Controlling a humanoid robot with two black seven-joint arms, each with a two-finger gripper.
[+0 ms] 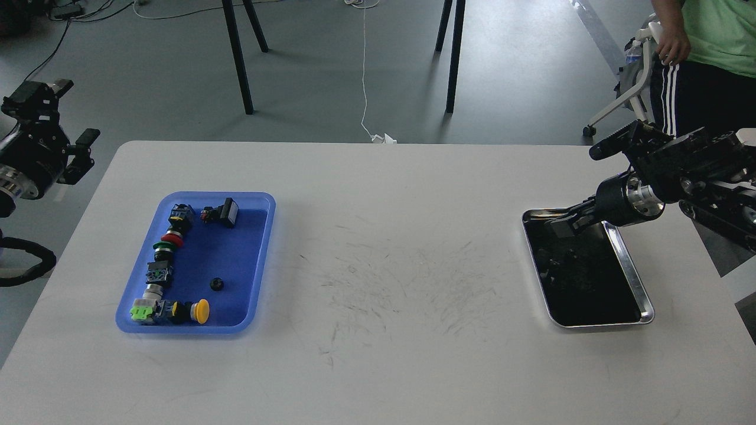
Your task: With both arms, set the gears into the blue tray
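Far L, well off the blue tray (260,260) and out past the table (378,236) edge, the left gripper (74,127) hangs in the air w/ jaws spread wide, nothing between them. The blue tray sits on the table's L side; a line of colourful switches (168,260) runs down its L wall, one more switch near its top rim. One gear (216,284), tiny black knob, lies alone on the tray floor, R of the switch row, apart from it. Well R of the blue tray, across the scuffed table middle, is a steel tray (641,283) w/ dark inside. The right gripper (564,223) dips over that tray's top L corner, fingers dark against dark; can't tell how far apart or if holding anything. A 2nd gear isn't discernible in the dark tray. Person (703,53) stands beyond the table's far R corner.
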